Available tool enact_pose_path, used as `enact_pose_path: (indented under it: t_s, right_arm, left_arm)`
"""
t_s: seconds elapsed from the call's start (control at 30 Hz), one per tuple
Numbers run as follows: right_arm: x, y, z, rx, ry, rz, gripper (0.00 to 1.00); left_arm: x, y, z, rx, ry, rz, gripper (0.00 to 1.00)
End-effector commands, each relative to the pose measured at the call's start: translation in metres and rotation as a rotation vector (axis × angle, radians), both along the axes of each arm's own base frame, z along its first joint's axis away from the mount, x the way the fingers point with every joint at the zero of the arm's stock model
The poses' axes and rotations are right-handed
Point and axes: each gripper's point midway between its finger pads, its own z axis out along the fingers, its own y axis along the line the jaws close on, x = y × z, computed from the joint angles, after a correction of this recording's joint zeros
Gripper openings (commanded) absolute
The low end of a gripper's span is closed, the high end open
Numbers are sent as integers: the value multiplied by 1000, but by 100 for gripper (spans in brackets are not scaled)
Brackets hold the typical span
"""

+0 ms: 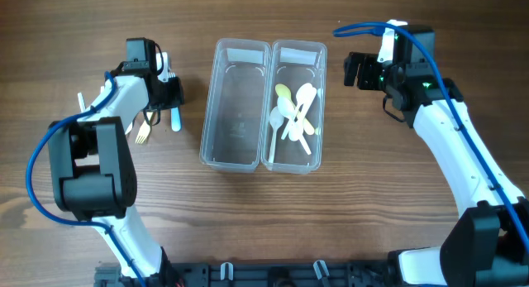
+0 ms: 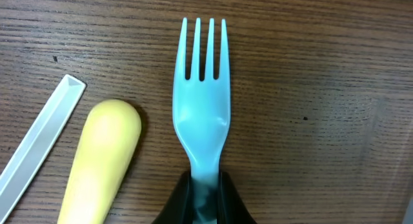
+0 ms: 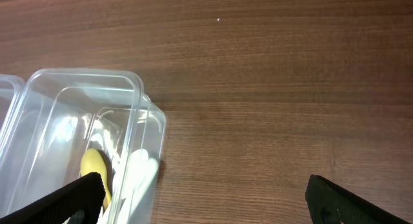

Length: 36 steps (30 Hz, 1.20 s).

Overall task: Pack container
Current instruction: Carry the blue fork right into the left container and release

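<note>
Several spoons already lie in the right-hand container, the left-hand container holds nothing, the left tool is clamped on a blue fork at the table's left side beside an unpacked yellow utensil, and the right tool hangs spread apart: judged roughly mid-task.

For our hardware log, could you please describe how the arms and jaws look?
The left arm and right arm have white links, black joints and black jaws. A blue cable runs along each; green lights glow near the right wrist.
</note>
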Motion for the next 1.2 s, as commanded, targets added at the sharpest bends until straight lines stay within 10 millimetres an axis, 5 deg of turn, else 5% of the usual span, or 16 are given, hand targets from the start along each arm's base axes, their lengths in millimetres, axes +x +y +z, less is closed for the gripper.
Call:
enact_pose_path:
  t_s: [0.0, 0.13, 0.4, 0.6, 0.73, 0.83, 1.13, 1.17]
  right_arm:
    - [1, -1, 3, -15, -13, 1, 100]
    - [1, -1, 3, -16, -13, 1, 100]
    - [1, -1, 3, -15, -13, 1, 100]
    - [1, -1, 3, -15, -13, 1, 100]
    - [1, -1, 3, -15, -13, 1, 100]
    - [1, -1, 3, -16, -13, 1, 100]
    - [1, -1, 3, -15, -13, 1, 100]
    - [1, -1, 3, -15, -13, 1, 100]
  left_arm:
    - [-3, -6, -4, -28, 16, -20, 4]
    - [10, -6, 41, -27, -74, -23, 4]
    - [10, -14, 168, -20, -327, -44, 4]
    - [-20, -72, 229, -108, -435, -193, 4]
    - [-39, -117, 226, -130, -398, -301, 4]
    - [-50, -154, 203, -121, -326, -389, 4]
    - [-45, -175, 133, -2, -184, -427, 4]
    - [-45, -175, 130, 0, -174, -426, 12]
